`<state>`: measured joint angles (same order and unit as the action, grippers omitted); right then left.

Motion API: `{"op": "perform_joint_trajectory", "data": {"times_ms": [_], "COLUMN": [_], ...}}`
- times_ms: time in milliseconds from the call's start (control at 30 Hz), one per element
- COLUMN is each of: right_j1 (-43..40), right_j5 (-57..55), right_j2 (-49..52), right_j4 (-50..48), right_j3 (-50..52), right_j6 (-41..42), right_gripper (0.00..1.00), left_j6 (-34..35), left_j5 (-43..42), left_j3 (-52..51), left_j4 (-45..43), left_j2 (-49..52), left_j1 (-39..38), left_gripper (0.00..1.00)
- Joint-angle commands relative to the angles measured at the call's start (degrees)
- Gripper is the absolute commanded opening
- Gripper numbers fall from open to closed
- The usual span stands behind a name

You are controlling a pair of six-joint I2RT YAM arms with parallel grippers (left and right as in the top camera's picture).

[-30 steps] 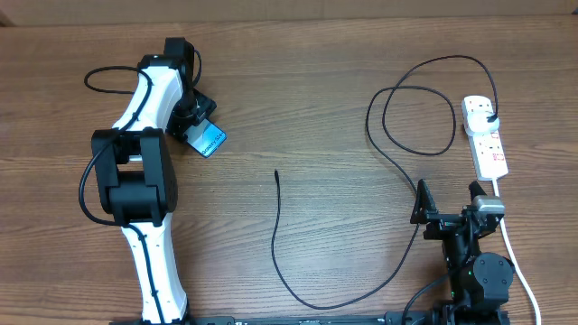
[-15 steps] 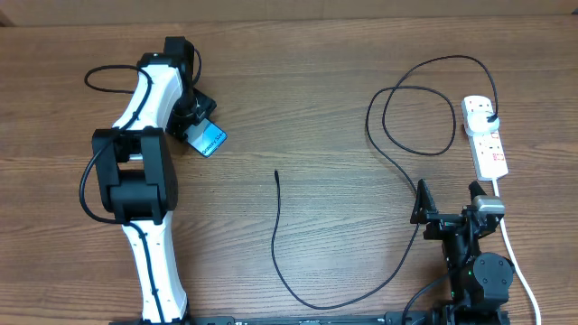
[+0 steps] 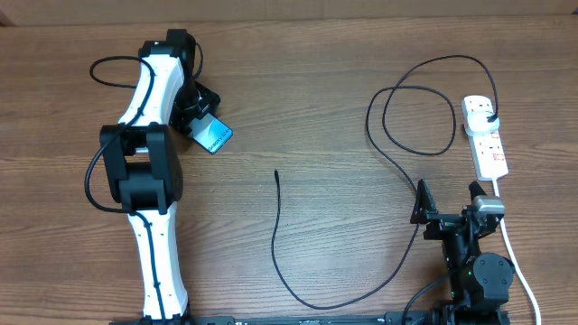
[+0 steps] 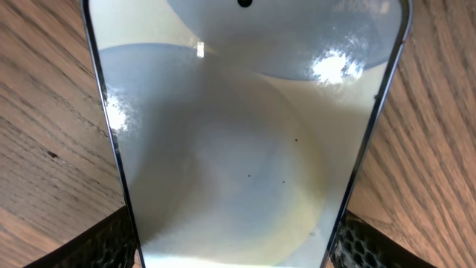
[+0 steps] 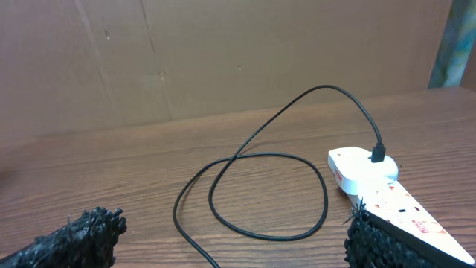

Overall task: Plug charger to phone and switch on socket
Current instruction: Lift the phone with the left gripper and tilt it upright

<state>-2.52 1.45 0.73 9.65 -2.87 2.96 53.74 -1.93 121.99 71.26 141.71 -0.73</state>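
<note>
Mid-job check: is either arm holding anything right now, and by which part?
The left gripper holds the phone, its fingers pressing the two long side edges. The right gripper is open and holds nothing.

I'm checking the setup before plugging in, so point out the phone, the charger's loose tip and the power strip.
phone (image 3: 214, 137), overhead view, middle of its blue screen.
charger (image 3: 276, 176), overhead view, its free connector tip.
power strip (image 3: 487, 138), overhead view, middle of its white body.
</note>
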Motion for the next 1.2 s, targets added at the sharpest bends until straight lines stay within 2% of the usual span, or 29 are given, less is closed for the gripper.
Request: {"op": "perform_joint_trajectory", "data": {"times_ms": [0, 433, 800, 1167], "right_j1": [0.33, 0.33, 0.33, 0.33], "right_j5": [-0.33, -0.33, -0.33, -0.33], "right_j2": [-0.50, -0.50, -0.50, -0.50], "right_j4": [-0.33, -0.31, -0.31, -0.33], "right_j3": [0.35, 0.35, 0.35, 0.35], "right_j6": [-0.37, -0.37, -0.37, -0.37], "right_gripper": [1.00, 1.00, 1.00, 1.00], "left_j6": [-1.53, -1.51, -1.46, -3.67], "left_j5": [-1.25, -1.60, -12.79, -18.75], "left_j3": [3.80, 4.81, 6.71, 11.06], "left_j4": [1.51, 3.23, 2.95, 6.73], "left_j2": [1.01, 1.01, 1.01, 1.01], "left_j1": [-0.42, -0.42, -0.42, -0.44], "left_gripper": [0.04, 0.04, 0.04, 0.04]}}
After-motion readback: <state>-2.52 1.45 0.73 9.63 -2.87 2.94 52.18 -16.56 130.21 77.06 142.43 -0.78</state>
